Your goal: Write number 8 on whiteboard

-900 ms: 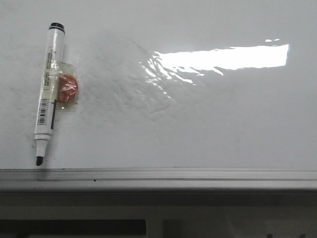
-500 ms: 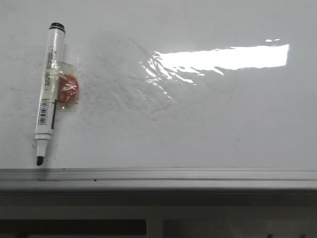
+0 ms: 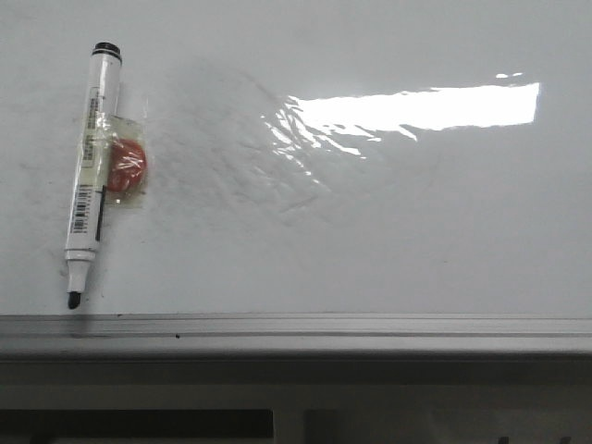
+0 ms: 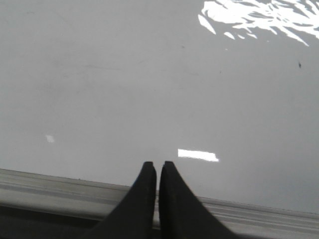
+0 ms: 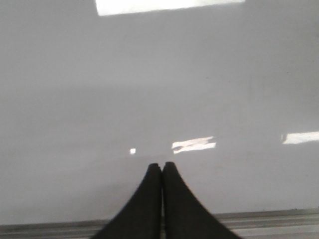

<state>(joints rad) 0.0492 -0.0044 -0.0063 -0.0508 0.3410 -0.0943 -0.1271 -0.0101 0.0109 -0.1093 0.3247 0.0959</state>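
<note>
The whiteboard (image 3: 370,231) fills the front view, glossy white with faint grey smudges and a bright light reflection. No number 8 shows on it. A white marker pen (image 3: 91,171) lies at its left, uncapped black tip toward the near frame edge, with an orange-red lump (image 3: 127,165) taped to its side. Neither gripper shows in the front view. My left gripper (image 4: 157,164) is shut and empty over the board's near edge (image 4: 60,186). My right gripper (image 5: 162,165) is shut and empty over bare board (image 5: 149,89).
The pale grey frame edge (image 3: 296,331) runs along the near side of the whiteboard, with a dark gap and grey structure below it. The frame edge also shows in the right wrist view (image 5: 279,219).
</note>
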